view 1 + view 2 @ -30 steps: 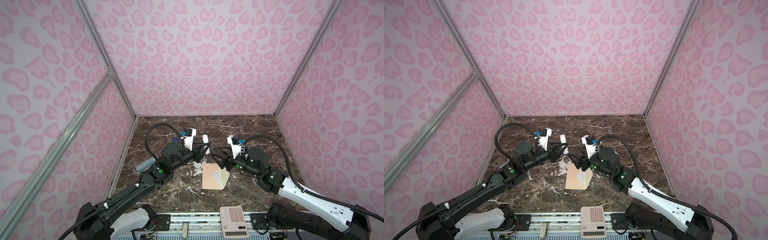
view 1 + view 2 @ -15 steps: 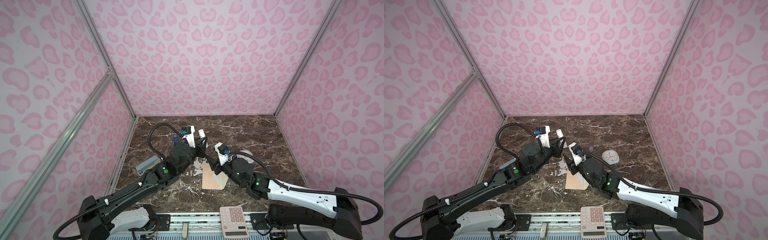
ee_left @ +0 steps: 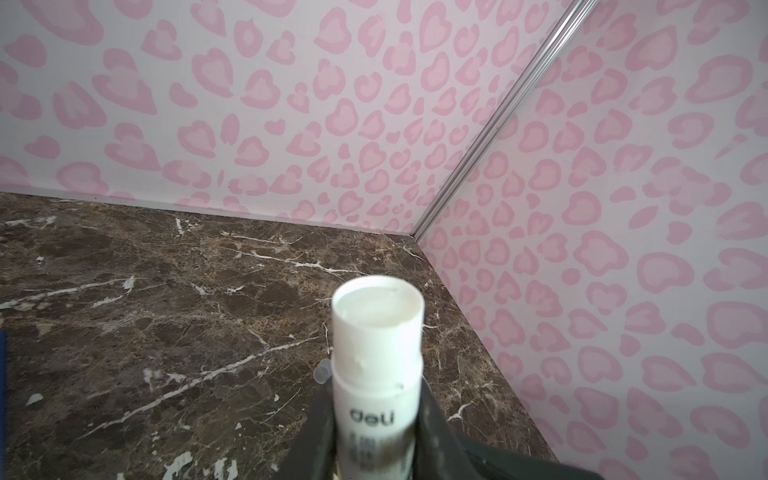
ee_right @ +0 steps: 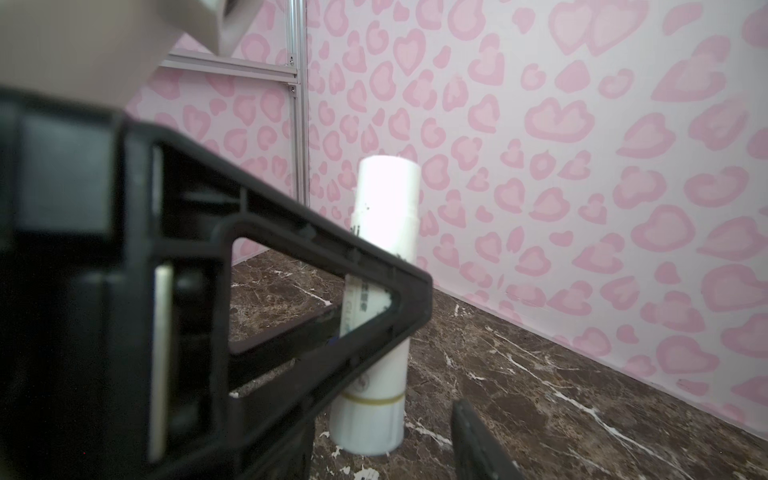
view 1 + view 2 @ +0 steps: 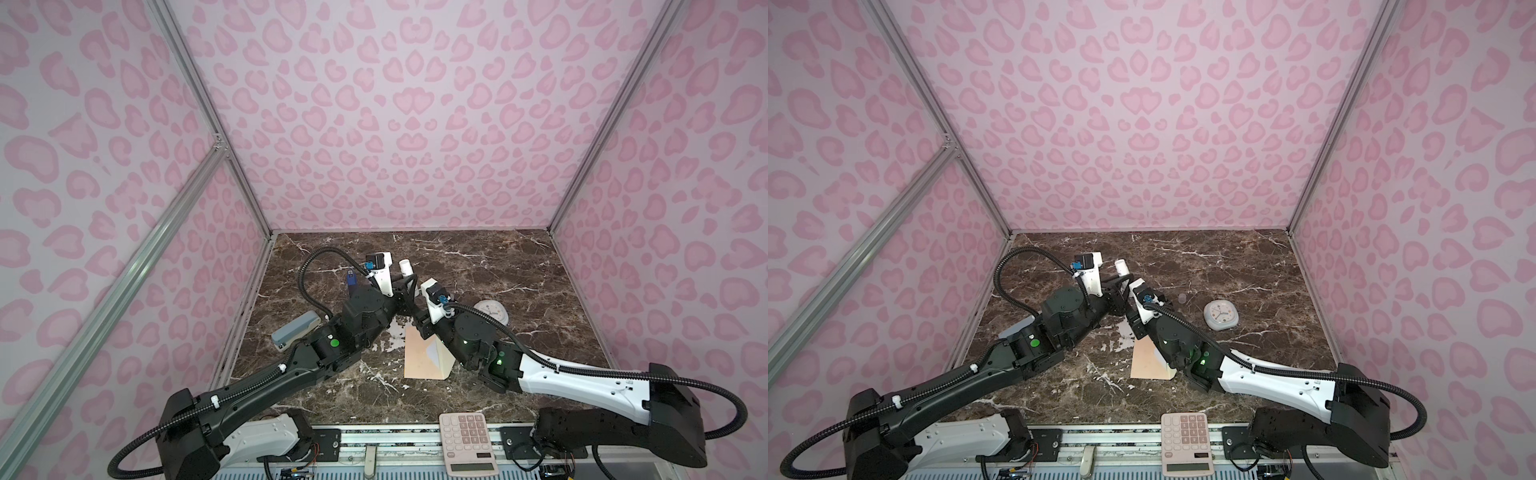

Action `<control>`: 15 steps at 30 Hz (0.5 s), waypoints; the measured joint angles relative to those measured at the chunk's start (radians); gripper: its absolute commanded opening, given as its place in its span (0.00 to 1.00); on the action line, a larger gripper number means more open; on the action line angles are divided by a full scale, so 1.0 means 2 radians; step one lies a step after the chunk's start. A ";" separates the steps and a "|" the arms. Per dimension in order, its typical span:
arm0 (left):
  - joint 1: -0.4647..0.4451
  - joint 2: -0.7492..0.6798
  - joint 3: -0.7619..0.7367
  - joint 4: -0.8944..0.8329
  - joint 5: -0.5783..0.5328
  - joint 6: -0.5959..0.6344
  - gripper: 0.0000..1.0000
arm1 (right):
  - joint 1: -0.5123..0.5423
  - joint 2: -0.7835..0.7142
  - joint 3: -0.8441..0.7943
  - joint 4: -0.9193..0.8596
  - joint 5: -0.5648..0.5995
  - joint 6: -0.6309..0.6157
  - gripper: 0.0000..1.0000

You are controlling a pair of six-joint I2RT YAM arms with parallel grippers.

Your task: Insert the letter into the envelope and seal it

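- A peach envelope lies flat on the marble table, partly under the right arm.
- Just beyond the envelope's far edge, the left gripper pinches an uncapped white glue stick.
- Over that same edge, the right gripper is spread, and its 1 visible finger stands clear of the stick.
- A calculator sits on the near side of the envelope.
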 measured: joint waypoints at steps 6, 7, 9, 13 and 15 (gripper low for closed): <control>-0.001 0.000 0.001 0.002 0.002 -0.001 0.19 | -0.007 0.006 0.001 0.007 0.008 -0.005 0.48; -0.001 0.000 0.002 0.002 0.002 -0.001 0.19 | -0.009 0.006 0.001 0.008 0.007 -0.005 0.48; -0.001 0.000 0.003 0.004 0.003 -0.002 0.19 | -0.011 0.006 0.001 0.011 0.003 -0.005 0.48; -0.001 0.002 0.003 0.006 0.008 -0.004 0.19 | -0.016 0.009 0.003 0.011 -0.002 -0.004 0.48; -0.001 0.003 0.003 0.007 0.011 -0.004 0.19 | -0.018 0.010 0.005 0.011 -0.006 -0.004 0.48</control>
